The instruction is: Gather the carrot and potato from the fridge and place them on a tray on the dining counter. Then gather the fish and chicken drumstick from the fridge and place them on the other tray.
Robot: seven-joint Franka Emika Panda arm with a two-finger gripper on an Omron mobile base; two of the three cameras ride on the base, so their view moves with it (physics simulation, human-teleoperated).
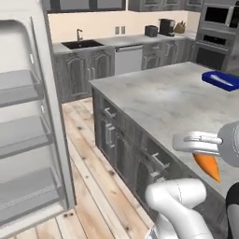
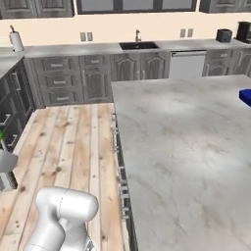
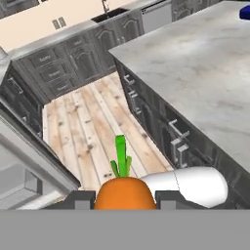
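fingers (image 3: 125, 200) clamped on carrot (image 3: 125, 193), held over floor beside counter (image 1: 163, 100) w/ blue tray (image 1: 221, 80) far off

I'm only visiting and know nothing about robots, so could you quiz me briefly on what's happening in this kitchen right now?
1. True or false: the gripper is holding a carrot.
2. What colour is the tray on the dining counter?
A. red
B. blue
C. green
3. Fill in: the fridge door stands ____.

Key: 1 true; 2 B; 3 open.
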